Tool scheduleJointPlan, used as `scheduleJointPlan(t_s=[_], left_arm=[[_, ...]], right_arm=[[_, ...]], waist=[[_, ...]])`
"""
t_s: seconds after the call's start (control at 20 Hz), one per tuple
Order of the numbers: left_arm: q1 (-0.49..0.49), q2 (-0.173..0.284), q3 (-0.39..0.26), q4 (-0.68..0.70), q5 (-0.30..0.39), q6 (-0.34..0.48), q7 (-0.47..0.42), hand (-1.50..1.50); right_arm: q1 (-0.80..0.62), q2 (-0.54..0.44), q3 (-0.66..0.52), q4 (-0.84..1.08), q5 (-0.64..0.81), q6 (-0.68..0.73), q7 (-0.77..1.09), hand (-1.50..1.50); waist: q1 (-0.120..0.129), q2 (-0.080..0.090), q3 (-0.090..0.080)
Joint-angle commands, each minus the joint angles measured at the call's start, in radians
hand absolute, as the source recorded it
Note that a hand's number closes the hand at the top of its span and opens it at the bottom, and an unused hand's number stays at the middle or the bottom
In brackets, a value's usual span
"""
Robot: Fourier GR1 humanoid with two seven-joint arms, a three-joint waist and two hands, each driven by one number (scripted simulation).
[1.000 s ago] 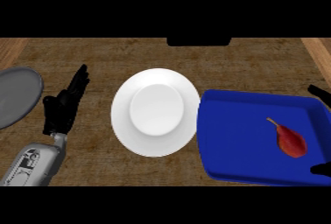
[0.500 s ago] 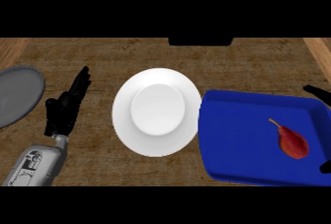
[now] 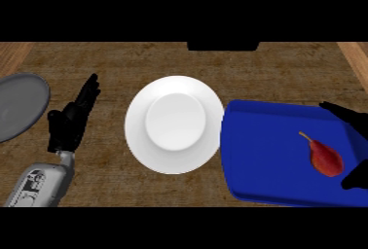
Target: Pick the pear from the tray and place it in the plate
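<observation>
We are looking steeply down at a brown wood-grain counter. A small red pear with a thin stem is lying inside the flat blue rectangular tray, toward the tray's right side, with its stem pointing up and to the left. Nothing is touching the pear.

Our black right hand is showing at the view's right edge, over the far right corner of the tray and just above the pear; another dark part of it is appearing lower at the same edge, beside the pear. Only a part of this hand is in view, and we cannot tell how its fingers are set.

The round white plate is sitting in the middle of the counter, just left of the tray, with their edges very close or touching. It is holding nothing.

Our black left hand is resting on the counter left of the plate, fingers straight and released, pointing away from us, holding nothing. Its grey forearm is coming in from the lower left. A round grey lid-like disc is lying at the left edge.
</observation>
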Motion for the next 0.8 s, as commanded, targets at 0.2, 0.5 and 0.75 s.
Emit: scheduleJointPlan(t_s=[0.2, 0.5, 0.75], left_arm=[[-0.004, -0.014, 0.037, -0.018, -0.029, -0.034, 0.031, 0.0], [0.04, -0.033, 0.05, -0.033, -0.058, -0.05, -0.015, 0.0], [-0.015, -0.06, 0.099, 0.07, -0.078, -0.083, -0.059, 0.0]], right_arm=[[-0.077, 0.141, 0.055, 0.206, 0.175, -0.019, -0.073, -1.5], [-0.073, 0.142, 0.035, 0.396, 0.296, -0.076, -0.235, -1.5], [-0.066, 0.167, -0.013, 0.347, 0.322, 0.019, -0.206, -1.5]], waist=[[0.004, 0.001, 0.0], [0.004, 0.001, 0.0], [-0.003, 0.0, 0.0]])
